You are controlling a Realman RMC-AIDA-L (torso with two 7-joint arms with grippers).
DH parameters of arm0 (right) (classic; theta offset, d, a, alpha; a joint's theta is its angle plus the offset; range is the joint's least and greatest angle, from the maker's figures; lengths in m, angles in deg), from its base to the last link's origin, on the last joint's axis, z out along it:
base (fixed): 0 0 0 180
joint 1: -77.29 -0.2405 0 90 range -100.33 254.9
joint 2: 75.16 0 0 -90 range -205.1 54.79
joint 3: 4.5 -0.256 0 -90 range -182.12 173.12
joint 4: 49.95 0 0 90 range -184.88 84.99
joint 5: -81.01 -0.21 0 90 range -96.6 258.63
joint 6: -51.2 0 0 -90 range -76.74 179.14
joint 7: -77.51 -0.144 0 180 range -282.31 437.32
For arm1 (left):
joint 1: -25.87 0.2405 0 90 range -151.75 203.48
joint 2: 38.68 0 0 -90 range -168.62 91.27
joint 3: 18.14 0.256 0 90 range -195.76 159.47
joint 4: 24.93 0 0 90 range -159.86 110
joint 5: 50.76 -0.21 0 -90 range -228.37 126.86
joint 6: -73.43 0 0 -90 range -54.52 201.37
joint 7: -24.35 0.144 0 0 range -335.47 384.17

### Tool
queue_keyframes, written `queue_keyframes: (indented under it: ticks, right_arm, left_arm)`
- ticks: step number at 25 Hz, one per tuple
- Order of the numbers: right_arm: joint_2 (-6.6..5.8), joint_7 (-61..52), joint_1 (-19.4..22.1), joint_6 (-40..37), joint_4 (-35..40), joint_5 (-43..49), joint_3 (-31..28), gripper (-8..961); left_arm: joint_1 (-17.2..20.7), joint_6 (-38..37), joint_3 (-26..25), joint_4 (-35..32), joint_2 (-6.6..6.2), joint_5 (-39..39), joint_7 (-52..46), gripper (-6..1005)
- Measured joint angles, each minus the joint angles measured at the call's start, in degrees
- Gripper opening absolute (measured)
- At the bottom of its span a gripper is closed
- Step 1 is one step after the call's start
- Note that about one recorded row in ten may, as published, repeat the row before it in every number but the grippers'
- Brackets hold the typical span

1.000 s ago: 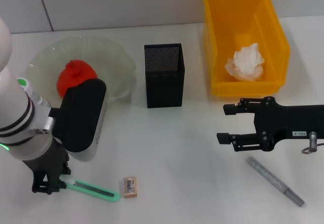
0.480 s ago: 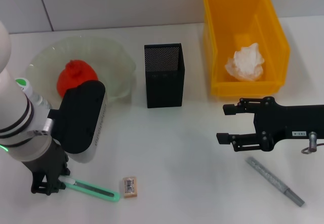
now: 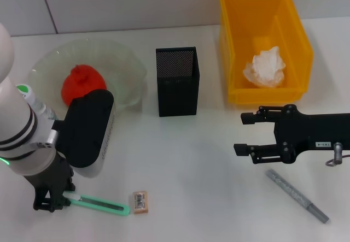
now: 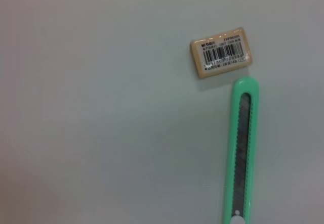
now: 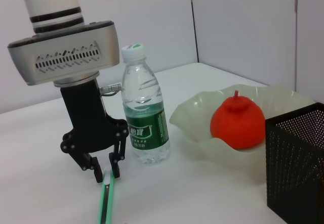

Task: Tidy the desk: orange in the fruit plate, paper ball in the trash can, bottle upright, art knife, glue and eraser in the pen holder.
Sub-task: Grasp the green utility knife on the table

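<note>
The mint-green art knife (image 3: pixel 101 204) lies flat near the front left, with the tan eraser (image 3: pixel 140 202) just past its far end. My left gripper (image 5: pixel 106 172) is low over the knife's white end. It is part open, a finger on each side of that end. The bottle (image 5: pixel 145 114) stands upright beside it. The orange (image 3: pixel 81 83) sits in the fruit plate (image 3: pixel 128 62). The paper ball (image 3: pixel 266 67) lies in the yellow trash can (image 3: pixel 234 51). My right gripper (image 3: pixel 240 134) hovers open at the right, above the grey glue (image 3: pixel 297 195). The black pen holder (image 3: pixel 177 81) stands mid-table.
The wall runs close behind the plate and the bin. The white tabletop stretches between the pen holder and the eraser. My left arm's bulky wrist housing (image 3: pixel 87 128) hangs over the plate's near edge and hides most of the bottle in the head view.
My left gripper has sunk slightly toward the knife's white end, and the knife has turned a touch. The right arm has not moved.
</note>
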Motion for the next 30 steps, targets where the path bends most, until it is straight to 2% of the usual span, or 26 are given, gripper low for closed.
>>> queue_keyframes:
  ticks: [16,27,30]
  right_arm:
    - [0.0,-0.11,0.0,0.07,0.27,0.0,0.0,762]
    - [0.0,-0.11,0.0,0.07,0.43,0.0,0.0,761]
    - [0.0,-0.11,0.0,0.07,0.43,0.0,0.0,761]
  left_arm:
    - [-0.18,0.85,-0.1,0.0,0.08,0.0,0.33,226]
    - [-0.31,0.83,-0.18,0.0,0.09,0.0,0.27,97]
    - [-0.31,0.83,-0.13,0.0,0.09,-0.01,0.27,97]
